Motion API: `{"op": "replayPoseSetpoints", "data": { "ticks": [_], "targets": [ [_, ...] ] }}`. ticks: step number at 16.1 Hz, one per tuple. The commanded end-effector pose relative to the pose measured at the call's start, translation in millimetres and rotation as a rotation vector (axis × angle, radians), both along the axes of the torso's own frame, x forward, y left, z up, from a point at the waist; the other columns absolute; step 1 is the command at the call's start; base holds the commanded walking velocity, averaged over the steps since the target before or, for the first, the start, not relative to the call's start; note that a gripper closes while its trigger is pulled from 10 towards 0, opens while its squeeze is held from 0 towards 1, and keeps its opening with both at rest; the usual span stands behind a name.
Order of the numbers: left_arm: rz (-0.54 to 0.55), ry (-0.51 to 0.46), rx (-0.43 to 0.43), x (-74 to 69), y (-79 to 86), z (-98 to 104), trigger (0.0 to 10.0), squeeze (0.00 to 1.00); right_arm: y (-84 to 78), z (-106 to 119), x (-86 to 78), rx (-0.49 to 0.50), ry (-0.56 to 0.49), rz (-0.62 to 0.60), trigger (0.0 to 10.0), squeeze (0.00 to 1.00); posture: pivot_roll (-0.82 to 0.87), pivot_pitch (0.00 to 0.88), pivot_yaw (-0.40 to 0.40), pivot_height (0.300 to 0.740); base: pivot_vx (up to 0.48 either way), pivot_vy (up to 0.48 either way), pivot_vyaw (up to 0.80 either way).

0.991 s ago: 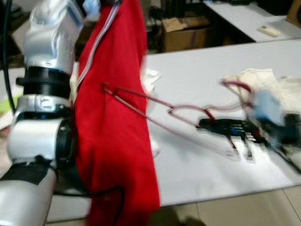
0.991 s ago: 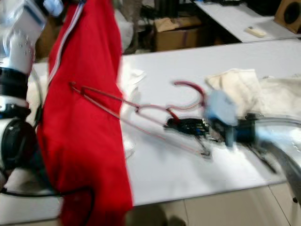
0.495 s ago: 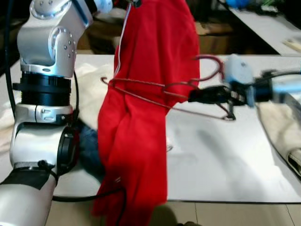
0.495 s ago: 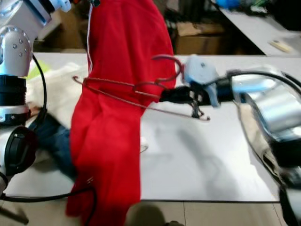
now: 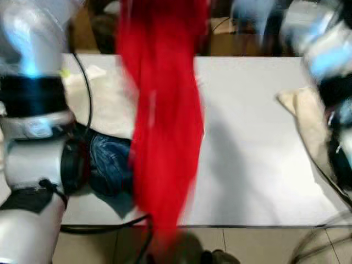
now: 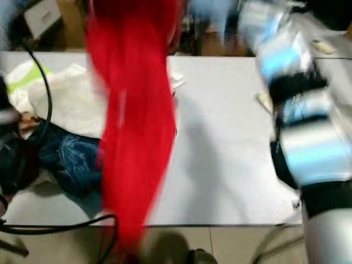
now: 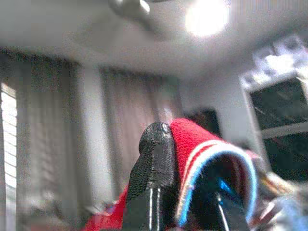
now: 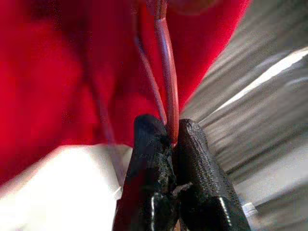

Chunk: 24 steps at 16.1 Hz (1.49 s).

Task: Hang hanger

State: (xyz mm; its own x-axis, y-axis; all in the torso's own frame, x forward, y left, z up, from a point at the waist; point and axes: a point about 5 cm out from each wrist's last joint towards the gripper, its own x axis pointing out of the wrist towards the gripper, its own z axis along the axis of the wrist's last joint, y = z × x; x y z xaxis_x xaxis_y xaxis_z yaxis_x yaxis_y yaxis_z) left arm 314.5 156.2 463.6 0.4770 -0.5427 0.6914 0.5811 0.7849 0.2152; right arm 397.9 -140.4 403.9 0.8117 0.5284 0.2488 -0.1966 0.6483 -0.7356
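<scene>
A red garment hangs down in front of the white table, blurred by motion. My left gripper is held high and shut on the garment's collar, which has white and blue trim. My right gripper is shut on the thin red wire of the hanger, right up against the red cloth. The left arm stands at the left. The right arm rises at the right.
Blue jeans and a white cloth lie on the table's left part. A beige cloth lies at its right edge. A black cable loops below the table's front edge over the tiled floor.
The head view has swung and blurred. My right arm has lifted the hanger from beside the garment up past the top of the eye views. The garment still hangs from my left gripper.
</scene>
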Motion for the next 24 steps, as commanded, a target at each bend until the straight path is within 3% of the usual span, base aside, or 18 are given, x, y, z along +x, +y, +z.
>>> {"op": "replayPoseSetpoints", "data": {
  "ticks": [1, 2, 5, 7, 8, 11, 14, 16, 19, 22, 23, 24],
  "targets": [
    [0.050, -0.079, -0.090, -11.6, 19.9, 16, 10.0, 0.00, -11.8, 40, -12.9, 0.165, -0.208, -0.018, 10.0, 0.00, -0.03, 0.000, -0.009, 0.740, 0.000, 0.000, 0.00],
    [0.068, -0.105, -0.148, -17.0, 31.5, 22, 10.0, 0.00, -13.6, 55, -19.5, 0.211, -0.300, -0.005, 10.0, 0.00, -0.02, 0.000, -0.009, 0.740, 0.000, 0.000, 0.00],
    [0.071, -0.122, -0.165, -21.6, 36.4, 25, 10.0, 0.00, -10.5, 58, -22.2, 0.191, -0.387, -0.005, 10.0, 0.00, -0.03, 0.000, -0.005, 0.740, 0.000, 0.000, 0.00],
    [0.074, -0.087, -0.140, -15.3, 31.5, 15, 10.0, 0.00, -0.3, 22, -7.5, 0.052, -0.276, 0.003, 10.0, 0.00, -0.03, 0.000, 0.008, 0.740, 0.000, 0.000, 0.00],
    [0.091, -0.042, -0.103, -6.9, 25.9, 2, 10.0, 0.00, 0.5, -8, -0.7, -0.025, -0.208, 0.021, 10.0, 0.00, -0.03, 0.000, 0.017, 0.740, 0.000, 0.000, 0.00],
    [0.176, 0.197, 0.121, 18.9, 8.2, -67, 10.0, 0.00, -10.3, -93, 4.2, -0.166, 0.109, 0.156, 10.0, 0.00, -0.04, 0.000, 0.036, 0.740, 0.000, 0.000, 0.00],
    [0.310, 0.389, 0.250, 34.8, 8.8, -128, 10.0, 0.00, -21.5, -166, -13.8, -0.308, 0.325, 0.304, 10.0, 0.00, -0.05, 0.000, 0.058, 0.740, 0.000, 0.000, 0.00],
    [0.393, 0.474, 0.315, 44.6, 12.9, -158, 10.0, 0.00, -29.4, -205, -37.4, -0.328, 0.447, 0.403, 10.0, 0.00, -0.06, 0.000, 0.076, 0.740, 0.000, 0.000, 0.00],
    [0.439, 0.501, 0.372, 53.9, 14.0, -171, 10.0, 0.00, -34.8, -220, -63.2, -0.389, 0.523, 0.485, 10.0, 0.00, -0.06, 0.000, 0.094, 0.740, 0.000, 0.000, 0.00],
    [0.554, 0.564, 0.454, 65.9, 30.0, -195, 10.0, 0.00, -45.4, -213, -86.9, -0.428, 0.565, 0.523, 10.0, 0.00, -0.07, 0.000, 0.109, 0.740, 0.000, 0.000, 0.00],
    [0.589, 0.601, 0.495, 68.9, 38.3, -209, 10.0, 0.00, -49.7, -207, -94.3, -0.431, 0.569, 0.525, 10.0, 0.00, -0.07, 0.000, 0.115, 0.740, 0.000, 0.000, 0.00],
    [0.631, 0.684, 0.616, 69.6, 55.3, -240, 10.0, 0.00, -55.2, -193, -107.5, -0.426, 0.571, 0.522, 10.0, 0.00, -0.08, 0.000, 0.123, 0.740, 0.000, 0.000, 0.00]
  ]
}}
